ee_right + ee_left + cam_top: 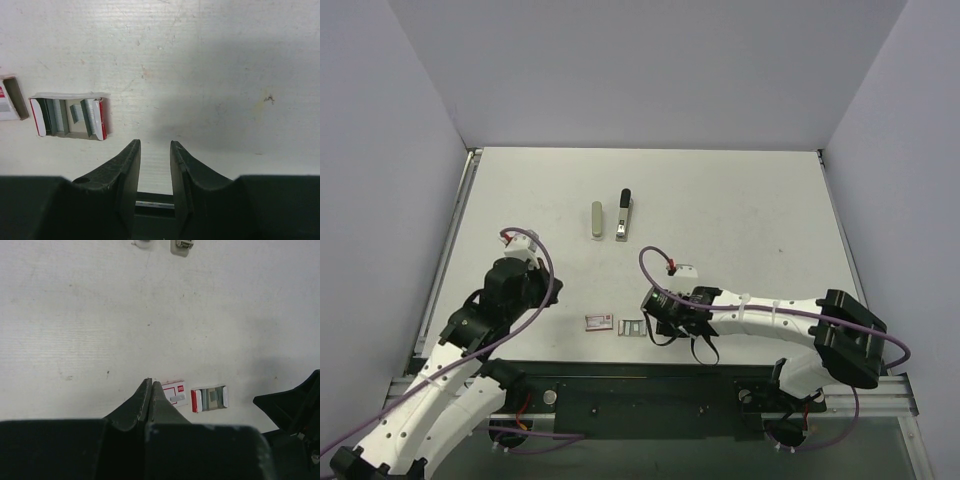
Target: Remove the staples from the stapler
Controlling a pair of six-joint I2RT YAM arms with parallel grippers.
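— Right pincer (pixel 155 147): you see its black fingers narrowly parted, nothing between them. Left pincer (pixel 151 385): fingers pressed together, empty.
— Where do you find the slim light-grey metal stapler with the black end (pixel 623 216)?
— Take the open white-and-red cardboard staple tray (pixel 37 118) as your datum. The stapler lies well beyond the tray, almost straight ahead. Its long axis points away from the tray, black end farthest. The plain beige-grey bar (pixel 597 221) lies beyond the tray, slightly left; do not confuse them. The right pincer is near the tray's right side, so judge it the slightly nearer arm.
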